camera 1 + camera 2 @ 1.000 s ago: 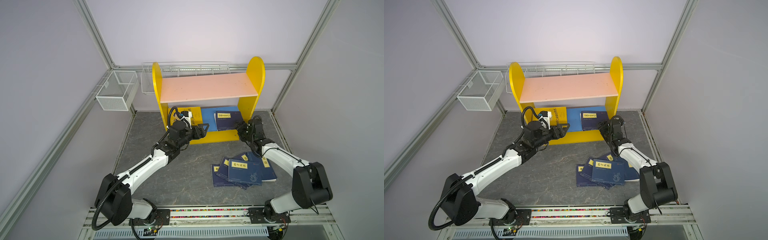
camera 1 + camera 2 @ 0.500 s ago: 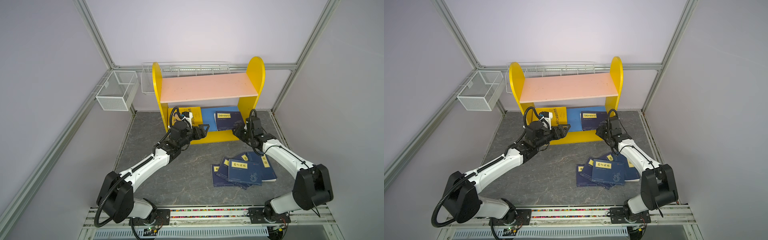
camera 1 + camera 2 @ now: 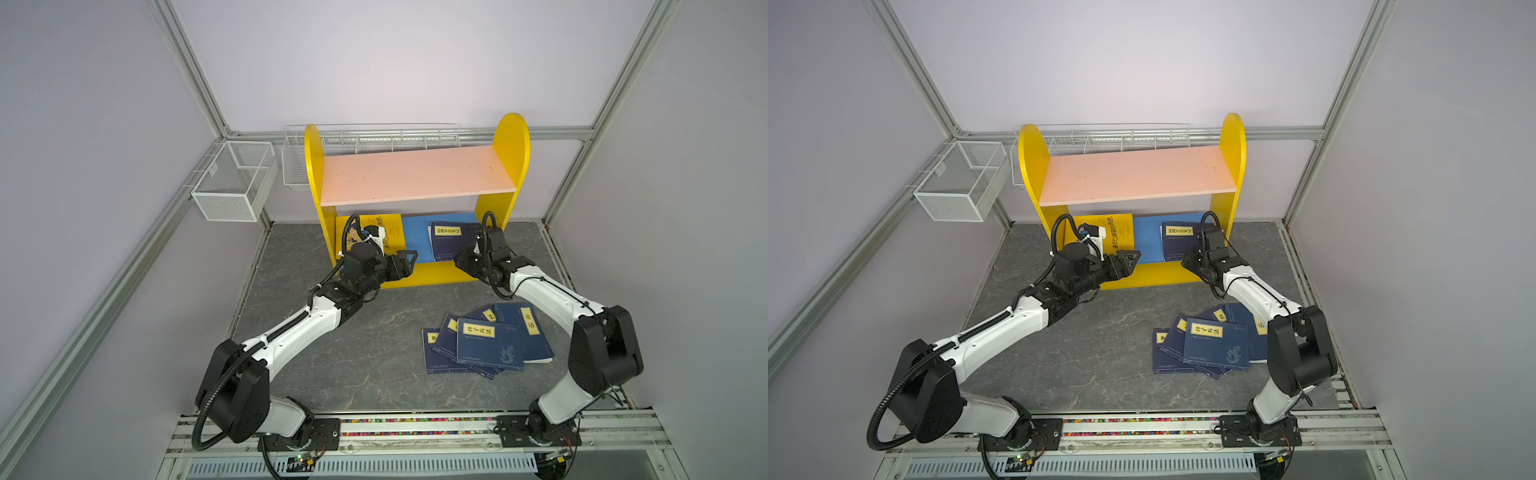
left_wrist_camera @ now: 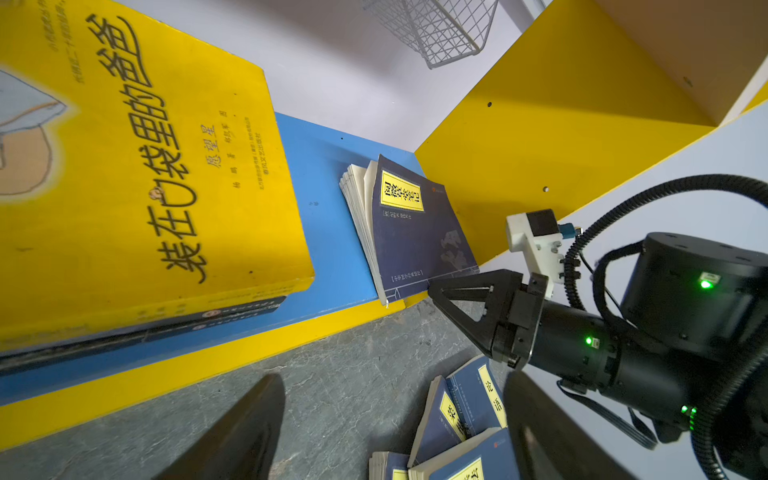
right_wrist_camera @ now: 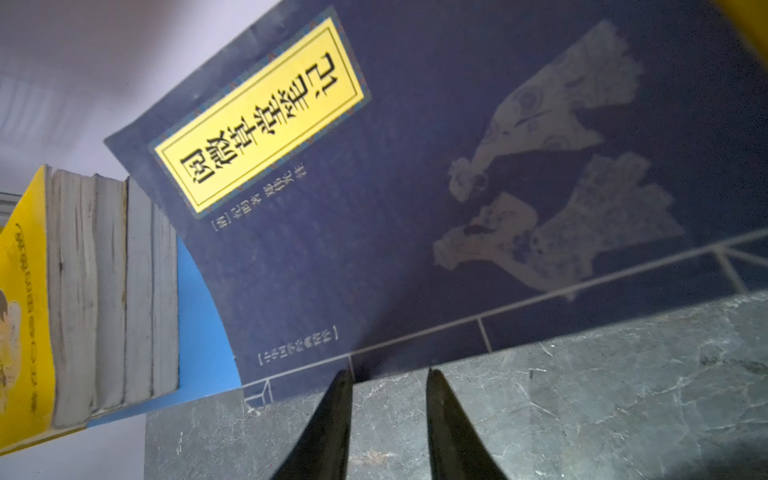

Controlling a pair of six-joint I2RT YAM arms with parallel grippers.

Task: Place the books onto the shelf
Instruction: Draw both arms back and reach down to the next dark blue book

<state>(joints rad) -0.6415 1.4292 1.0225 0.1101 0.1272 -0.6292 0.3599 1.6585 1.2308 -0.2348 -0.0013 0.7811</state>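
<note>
left fingers [image 3: 409, 259]: spread wide, just chilling by yellow book [image 3: 388, 230]
right fingers [image 4: 440, 291]: narrow gap, tips at navy book [image 3: 446, 245] on shelf [image 3: 415, 183]
table [image 3: 374, 332]: navy pile [image 3: 490, 345]

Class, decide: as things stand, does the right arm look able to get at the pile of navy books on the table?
Probably yes: the pile lies uncovered just behind the right hand, which is empty at the shelf and need only swing back.
</note>
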